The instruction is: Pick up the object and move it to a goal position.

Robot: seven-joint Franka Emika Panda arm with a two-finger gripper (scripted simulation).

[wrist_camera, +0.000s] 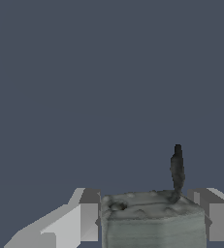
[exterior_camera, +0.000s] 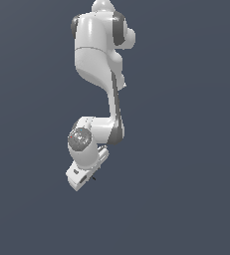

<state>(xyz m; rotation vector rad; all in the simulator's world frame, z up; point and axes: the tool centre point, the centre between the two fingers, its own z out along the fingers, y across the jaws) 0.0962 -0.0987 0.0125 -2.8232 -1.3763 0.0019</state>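
Gripper point(wrist_camera: 152, 220) fingers point(wrist_camera: 79, 220) press both sides of the grey blocky object point(wrist_camera: 152, 223), closed on it. Grasp looks made; the next move is carrying it to the goal.

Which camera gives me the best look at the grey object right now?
The wrist view. There the object fills the space between the gripper fingers, its grey top and a dark upright stub plainly visible. In the exterior view the arm hides it almost entirely; only a tiny dark speck shows beside the gripper.
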